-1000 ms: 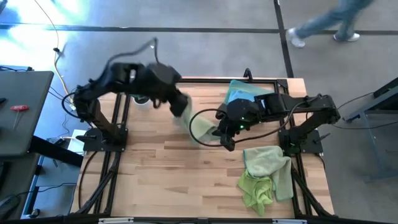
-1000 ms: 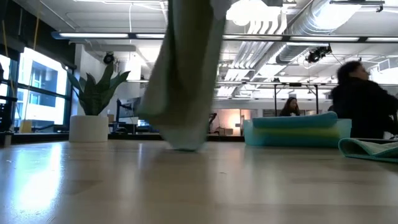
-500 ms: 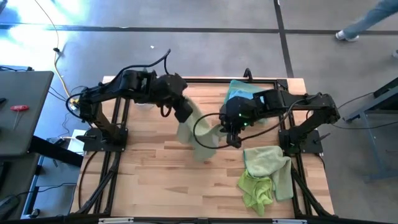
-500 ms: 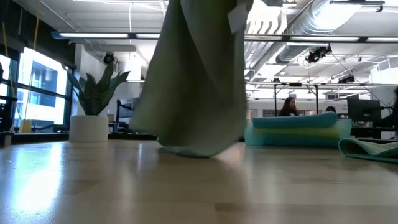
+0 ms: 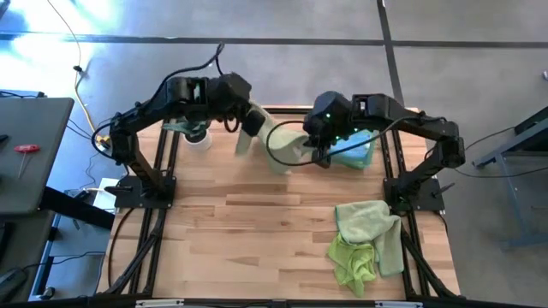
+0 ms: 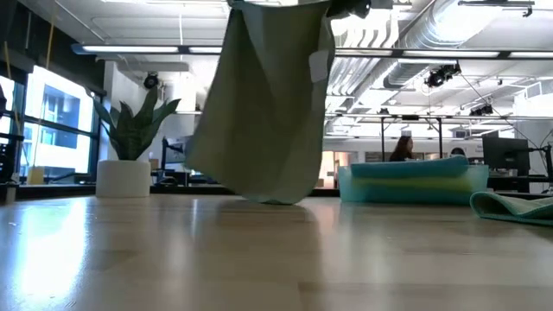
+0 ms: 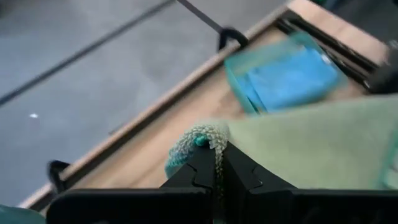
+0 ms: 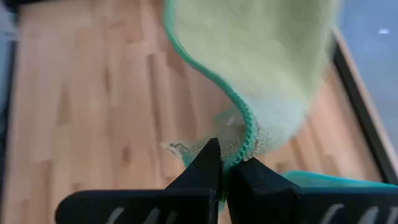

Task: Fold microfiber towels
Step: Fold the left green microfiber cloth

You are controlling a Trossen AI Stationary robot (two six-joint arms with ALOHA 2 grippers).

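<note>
Both arms are raised over the upper middle of the high view, holding one pale sage green towel [image 5: 278,145] stretched between them above the far part of the wooden table [image 5: 248,239]. The left gripper [image 5: 250,128] has its fingers pressed together on one corner of this towel; in the left wrist view that corner bunches up just above the closed fingertips [image 7: 217,163]. The right gripper [image 5: 318,156] likewise has its fingers clamped together on another edge of the same towel, and the right wrist view shows the teal-stitched hem [image 8: 245,121] running down into the pinch point. In the low view the towel [image 6: 263,104] hangs as a broad sheet in the upper centre of the frame, its lower edge at or just above the tabletop; contact cannot be determined. At the upper right of the table, partly under the right arm, lies a translucent teal bin with a light blue towel in it; the low view shows it right of centre. One bin is visible; the blue towel lies inside it. At the lower right of the high view sits a loose heap of unfolded towels [image 5: 364,244], pale green over lime green. A small spiky plant in a white pot [image 6: 125,160] stands at the left of the low view.
</note>
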